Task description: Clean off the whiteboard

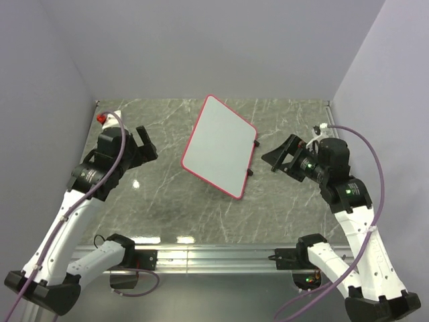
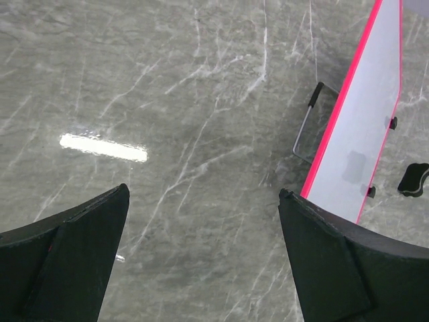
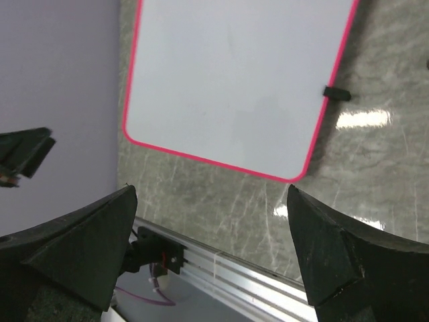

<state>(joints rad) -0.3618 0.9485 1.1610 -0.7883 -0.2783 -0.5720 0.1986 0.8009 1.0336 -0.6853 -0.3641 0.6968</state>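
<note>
The whiteboard point(image 1: 220, 146) is white with a thin red rim and lies askew in the middle of the marble table, raised on small black feet point(image 1: 250, 172). Its face shows no clear marks. My left gripper point(image 1: 149, 143) is open and empty, hovering to the left of the board. In the left wrist view point(image 2: 203, 191) it frames bare table, with the board point(image 2: 365, 134) at the right. My right gripper point(image 1: 278, 155) is open and empty, to the right of the board. In the right wrist view point(image 3: 211, 190) the board point(image 3: 234, 80) lies ahead of it.
A small dark bow-tie-shaped object point(image 2: 413, 179) lies on the table to the right of the board. A wire stand point(image 2: 305, 127) sticks out from under the board. An aluminium rail point(image 1: 214, 255) runs along the near table edge. Grey walls close in the left, back and right.
</note>
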